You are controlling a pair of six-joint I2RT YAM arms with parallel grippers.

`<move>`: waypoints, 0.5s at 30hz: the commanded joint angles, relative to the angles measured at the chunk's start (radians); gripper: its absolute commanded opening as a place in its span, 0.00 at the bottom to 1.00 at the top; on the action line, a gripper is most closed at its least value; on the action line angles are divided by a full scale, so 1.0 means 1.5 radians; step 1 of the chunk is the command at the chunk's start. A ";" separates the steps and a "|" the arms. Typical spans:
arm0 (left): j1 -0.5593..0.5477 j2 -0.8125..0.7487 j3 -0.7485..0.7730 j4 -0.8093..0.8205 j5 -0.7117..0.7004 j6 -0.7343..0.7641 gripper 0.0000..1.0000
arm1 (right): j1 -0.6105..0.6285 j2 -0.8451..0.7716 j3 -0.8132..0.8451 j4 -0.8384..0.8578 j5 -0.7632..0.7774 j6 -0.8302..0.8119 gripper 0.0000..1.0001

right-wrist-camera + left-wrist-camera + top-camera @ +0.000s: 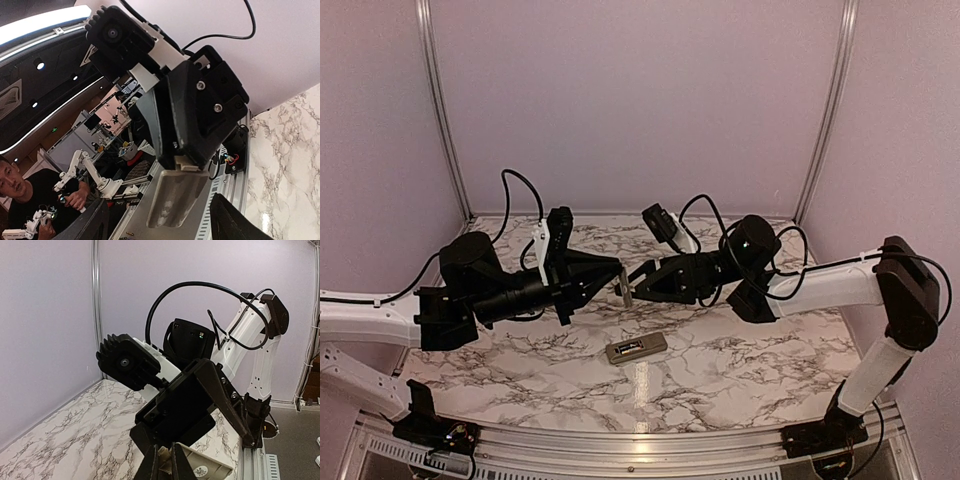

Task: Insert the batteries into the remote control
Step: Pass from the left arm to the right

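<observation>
The remote control (636, 348) lies flat on the marble table (740, 370) in front of both arms, grey back up, its dark battery recess showing. I cannot make out the batteries in any view. Above the table, my left gripper (616, 275) (165, 452) is shut on one short end of a small flat grey cover plate (624, 289) (212, 465) (175, 197). My right gripper (633, 284) (165, 222) faces it tip to tip. Its fingers (95, 220) stand wide apart on either side of the plate's free end and do not touch it.
Purple walls close in the back and both sides, with metal corner posts (440, 110). A metal rail (620, 445) runs along the near edge by the arm bases. Cables (525, 185) loop above both wrists.
</observation>
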 commanded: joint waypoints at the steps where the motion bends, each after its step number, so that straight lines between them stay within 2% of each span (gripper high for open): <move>1: -0.009 0.006 0.009 0.010 0.006 0.007 0.08 | 0.008 -0.004 0.025 -0.073 0.014 -0.056 0.67; 15: -0.023 0.019 0.014 0.001 -0.025 0.041 0.09 | 0.012 0.001 0.030 -0.033 -0.001 -0.020 0.44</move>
